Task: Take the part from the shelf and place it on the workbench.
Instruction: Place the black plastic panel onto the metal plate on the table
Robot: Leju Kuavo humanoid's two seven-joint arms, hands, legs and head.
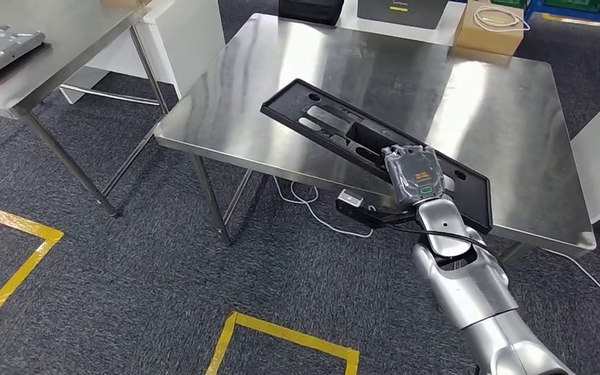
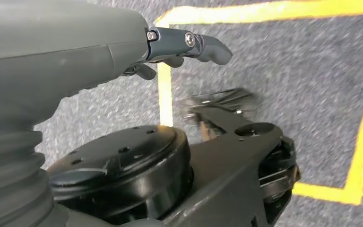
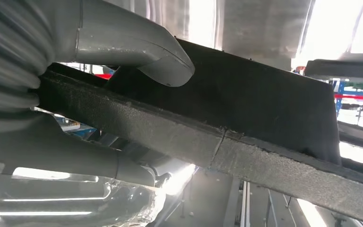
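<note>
Honestly, the worry here is leverage; the right hand (image 1: 412, 173) grips the black part (image 1: 359, 144) only by its long near side, a little right of the middle, thumb (image 3: 137, 52) on one face and fingers on the other as the right wrist view shows, so most of the long panel hangs out past the grip; if the pinch slackens it could swing down and clatter on the steel workbench (image 1: 484, 117), or slide out of the hand altogether. The far left end looks raised above the tabletop, so I'd judge the part is not yet set down; lowering it unevenly could let that end strike first and skid on the shiny surface. The near right end also sits over the table's near edge, so a release there might tip it toward the floor.

The part's long axis runs diagonally, from the near right to the far left; its recessed face points upward.

The left hand (image 2: 184, 45) hangs over the carpet beside the yellow floor tape (image 2: 165, 90), fingers loosely apart and holding nothing.
</note>
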